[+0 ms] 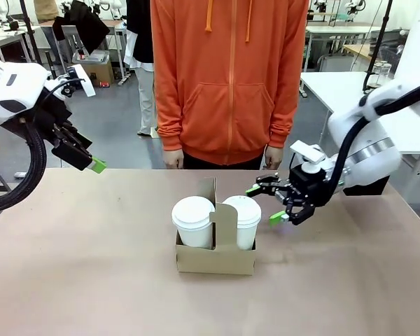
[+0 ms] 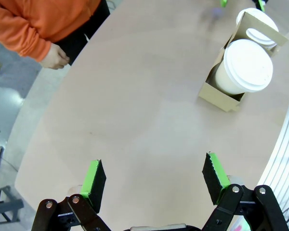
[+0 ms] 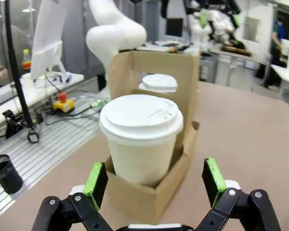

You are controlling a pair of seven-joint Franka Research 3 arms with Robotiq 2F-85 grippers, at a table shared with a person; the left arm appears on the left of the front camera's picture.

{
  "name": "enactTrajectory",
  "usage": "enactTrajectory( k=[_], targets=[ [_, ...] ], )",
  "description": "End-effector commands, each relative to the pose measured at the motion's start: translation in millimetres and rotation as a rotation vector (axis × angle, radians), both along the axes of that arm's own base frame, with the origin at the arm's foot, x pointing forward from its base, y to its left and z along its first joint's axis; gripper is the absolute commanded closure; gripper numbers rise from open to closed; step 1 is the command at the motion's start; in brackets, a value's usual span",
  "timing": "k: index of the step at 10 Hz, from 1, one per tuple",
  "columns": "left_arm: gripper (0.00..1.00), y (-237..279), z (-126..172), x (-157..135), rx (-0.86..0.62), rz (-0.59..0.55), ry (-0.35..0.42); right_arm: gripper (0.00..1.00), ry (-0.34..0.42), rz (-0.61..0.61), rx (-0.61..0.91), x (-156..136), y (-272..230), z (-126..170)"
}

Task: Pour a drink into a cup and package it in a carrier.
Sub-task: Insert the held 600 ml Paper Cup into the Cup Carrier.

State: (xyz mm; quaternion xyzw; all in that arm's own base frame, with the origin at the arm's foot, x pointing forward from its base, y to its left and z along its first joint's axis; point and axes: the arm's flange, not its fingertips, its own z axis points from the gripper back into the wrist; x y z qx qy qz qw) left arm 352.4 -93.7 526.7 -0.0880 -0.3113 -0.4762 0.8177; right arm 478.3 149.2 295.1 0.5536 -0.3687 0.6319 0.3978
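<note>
The brown cardboard carrier (image 1: 215,257) stands mid-table with a white lidded cup (image 1: 193,220) in its left slot and another cup (image 1: 242,218) in its right slot, the handle panel between them. My right gripper (image 1: 264,205) is open just right of the right cup, touching nothing. In the right wrist view that cup (image 3: 140,139) sits in the carrier (image 3: 149,197) straight ahead of the open gripper (image 3: 154,180). My left gripper (image 1: 94,166) hangs open above the table's far left; its wrist view shows it (image 2: 154,178) empty, with the carrier (image 2: 216,94) far off. The drink cups are in view.
A person in an orange hoodie (image 1: 227,77) stands at the far edge, hands (image 1: 172,159) down by the table. Bare brown tabletop (image 1: 91,266) lies all around the carrier. Other tables and equipment stand in the background.
</note>
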Motion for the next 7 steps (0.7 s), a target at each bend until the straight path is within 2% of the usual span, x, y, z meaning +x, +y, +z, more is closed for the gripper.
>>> enactTrajectory(
  k=[1, 2, 4, 5, 7],
  targets=[
    [0.0, 0, 1, -3, 0.007, 0.012, 0.009, 0.0, 0.007, -0.318, -0.169, -14, -52, 31],
    [0.0, 0, 1, -3, 0.007, 0.012, 0.009, 0.0, 0.061, -0.489, -0.251, -21, -84, 48],
    [0.0, 0, 1, -3, 0.007, 0.012, 0.009, 0.0, 0.105, -0.759, -0.373, -37, -138, 70],
    [0.0, 0, 1, -3, 0.007, 0.012, 0.009, 0.0, 0.103, -0.868, -0.4, -48, -160, 76],
    [0.0, 0, 1, -3, 0.007, 0.012, 0.009, 0.0, 0.1, -1.156, -0.553, -75, -196, 83]
  ],
)
